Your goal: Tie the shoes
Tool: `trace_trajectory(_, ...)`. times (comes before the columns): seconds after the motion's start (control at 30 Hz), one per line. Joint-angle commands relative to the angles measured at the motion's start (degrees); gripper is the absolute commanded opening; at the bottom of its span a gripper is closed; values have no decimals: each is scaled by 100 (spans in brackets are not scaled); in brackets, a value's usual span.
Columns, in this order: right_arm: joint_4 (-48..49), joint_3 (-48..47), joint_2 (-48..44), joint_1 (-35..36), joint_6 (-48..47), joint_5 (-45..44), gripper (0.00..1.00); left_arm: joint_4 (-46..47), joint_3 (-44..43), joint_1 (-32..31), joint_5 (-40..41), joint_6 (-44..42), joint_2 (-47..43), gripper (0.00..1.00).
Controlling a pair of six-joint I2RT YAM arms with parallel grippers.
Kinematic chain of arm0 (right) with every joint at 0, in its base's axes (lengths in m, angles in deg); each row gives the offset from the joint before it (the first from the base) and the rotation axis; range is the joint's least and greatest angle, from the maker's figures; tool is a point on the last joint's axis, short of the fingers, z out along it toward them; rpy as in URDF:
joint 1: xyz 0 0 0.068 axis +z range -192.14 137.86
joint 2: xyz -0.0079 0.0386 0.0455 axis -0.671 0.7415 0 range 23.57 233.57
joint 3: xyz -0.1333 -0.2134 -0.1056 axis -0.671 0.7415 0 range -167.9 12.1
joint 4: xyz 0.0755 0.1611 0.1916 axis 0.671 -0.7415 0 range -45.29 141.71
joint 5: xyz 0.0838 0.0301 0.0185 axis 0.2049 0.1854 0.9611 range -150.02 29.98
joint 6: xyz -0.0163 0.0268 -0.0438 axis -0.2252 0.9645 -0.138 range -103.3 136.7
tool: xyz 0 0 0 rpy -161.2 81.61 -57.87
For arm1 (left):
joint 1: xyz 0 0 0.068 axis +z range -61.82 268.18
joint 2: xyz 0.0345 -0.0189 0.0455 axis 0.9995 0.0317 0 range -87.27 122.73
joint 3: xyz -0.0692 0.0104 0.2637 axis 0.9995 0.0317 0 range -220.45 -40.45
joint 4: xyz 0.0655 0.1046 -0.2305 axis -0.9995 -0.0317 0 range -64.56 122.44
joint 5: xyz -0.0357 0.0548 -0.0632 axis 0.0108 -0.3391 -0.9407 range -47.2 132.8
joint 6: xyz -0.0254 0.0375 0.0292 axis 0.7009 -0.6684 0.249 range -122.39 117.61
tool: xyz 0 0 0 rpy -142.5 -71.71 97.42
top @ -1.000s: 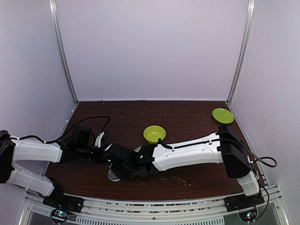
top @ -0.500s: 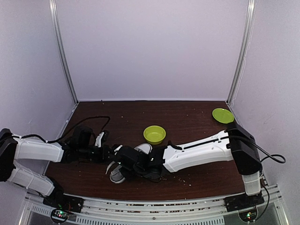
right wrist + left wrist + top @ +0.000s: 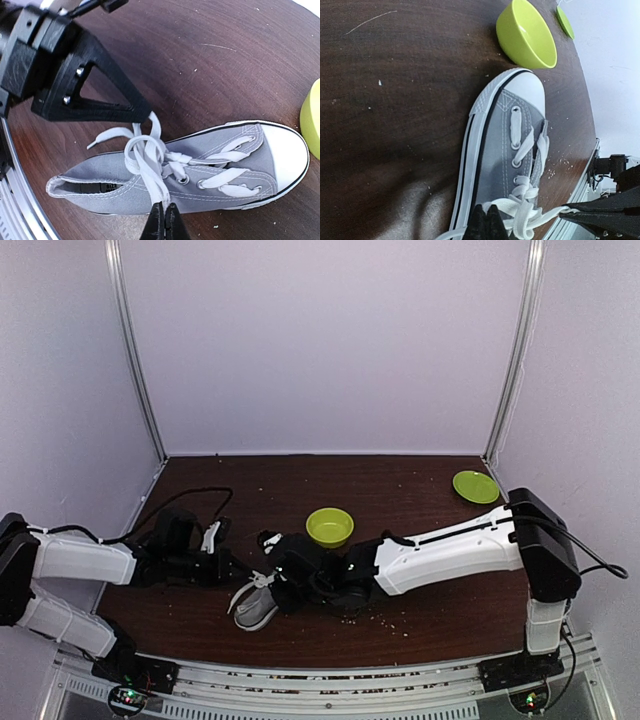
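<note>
Right arm (image 3: 450, 545) drawn back rightward, uncovering grey sneaker (image 3: 100, 180) on counter (image 3: 395, 100), near green bowl (image 3: 526, 35). Left hand (image 3: 486, 221) and right hand (image 3: 162, 220): each clamped on white lace (image 3: 142, 160).

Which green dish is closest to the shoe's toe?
The deep green bowl, beside the sneaker's toe; the flat green plate sits at the far-right corner.

Soft, even light is filling the top view, turning the pale walls (image 3: 330, 340) a little purple and leaving only faint shadows on the dark counter (image 3: 400, 490). In the left wrist view a pale shine is spreading over the counter's bottom left and the far corner is glowing white. The shoe (image 3: 210, 150) is showing up sharp in the right wrist view.
</note>
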Motion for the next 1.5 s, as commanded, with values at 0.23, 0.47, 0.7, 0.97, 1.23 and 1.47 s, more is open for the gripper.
trace_trajectory(0.23, 534, 474, -361, -229, 401, 352, 0, 69, 7, 189, 123, -312, 231, 0)
trace_trajectory(0.47, 762, 851, -560, -345, 572, 450, 0, -70, -1, 280, 207, -467, 294, 0)
trace_trajectory(0.7, 974, 1204, -791, -425, 708, 567, 0, -125, -67, 386, 203, -628, 438, 0)
trace_trajectory(0.97, 1079, 1360, -886, -470, 785, 644, 0, -364, -120, 553, 298, -897, 497, 0)
trace_trajectory(1.23, 1020, 1601, -1096, -491, 792, 653, 0, -421, -139, 628, 307, -992, 564, 0)
trace_trajectory(1.47, 803, 1659, -1172, -487, 596, 998, 0, -395, -168, 654, 267, -1032, 656, 0)
